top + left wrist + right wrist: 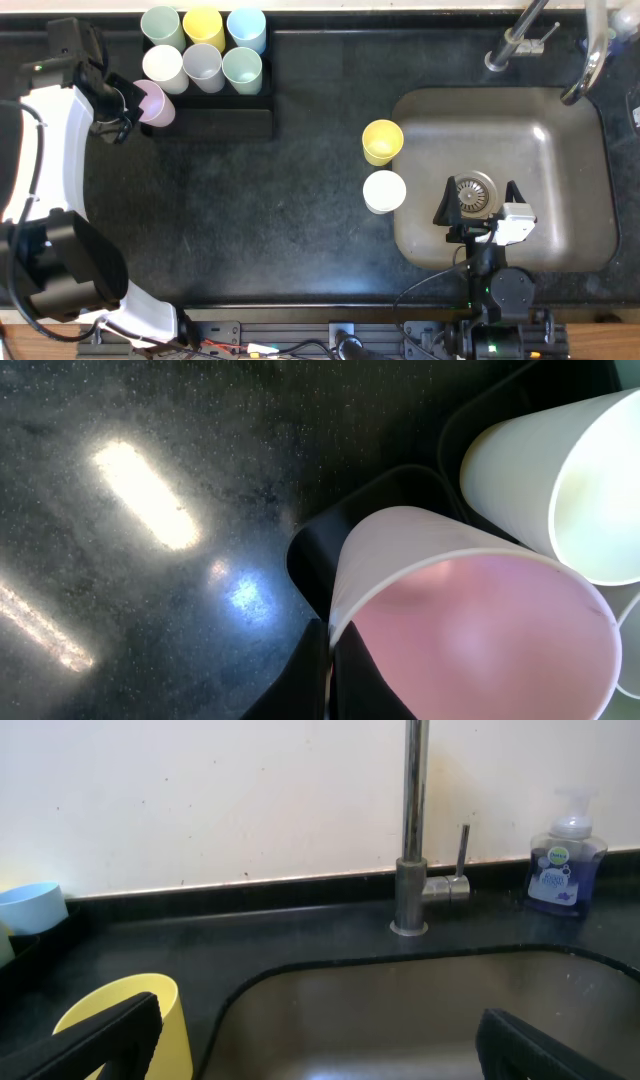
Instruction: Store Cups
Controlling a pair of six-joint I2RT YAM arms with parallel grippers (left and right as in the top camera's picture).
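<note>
Our left gripper (pixel 130 100) clamps the pink cup (pixel 156 103) at the rack (pixel 220 122); our right gripper (pixel 478 205) hangs wide open above the sink (pixel 560 130).

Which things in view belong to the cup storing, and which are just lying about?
Part of the job:
- pink cup, gripped in the left pincer
- rack
- stored cups, six in the rack
- yellow cup and white cup, not yet stored

Just lying about:
- sink
- faucet
- soap bottle
</note>
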